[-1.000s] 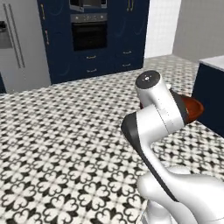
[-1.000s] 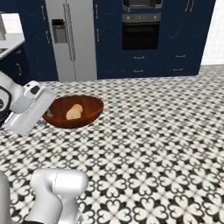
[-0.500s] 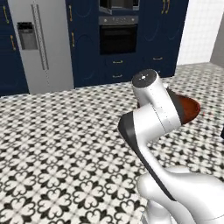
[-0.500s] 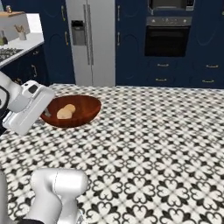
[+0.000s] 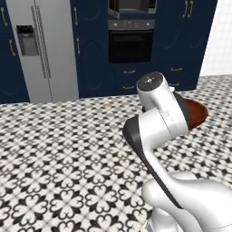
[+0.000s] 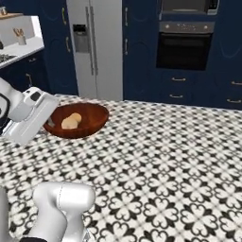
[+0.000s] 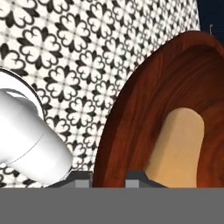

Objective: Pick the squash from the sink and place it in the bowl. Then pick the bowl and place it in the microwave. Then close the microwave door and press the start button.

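The glossy reddish-brown bowl (image 6: 90, 115) hangs above the patterned floor, with my gripper (image 6: 49, 124) shut on its near rim. In it lies the tan squash (image 6: 71, 121). In the hand view the bowl (image 7: 131, 100) stands on edge between my gripper (image 7: 109, 177) fingertips, with the squash (image 7: 179, 144) to the right inside it. From the left base view only a part of the bowl (image 5: 195, 114) peeks out behind my wrist. The microwave (image 5: 132, 5) sits high in the dark blue cabinet wall, cut by the picture's top edge (image 6: 189, 5). The sink is out of view.
Below the microwave is a black oven (image 5: 130, 45) with drawers under it. A steel fridge (image 5: 41, 50) stands to its left. A white counter (image 6: 19, 47) with small items lies at the far left in the right base view. Black and white tiled floor (image 6: 165, 156) stretches ahead.
The whole picture has slid right as the base turned, bringing the fridge and oven toward the centre. The bowl with the squash stays in my grip.
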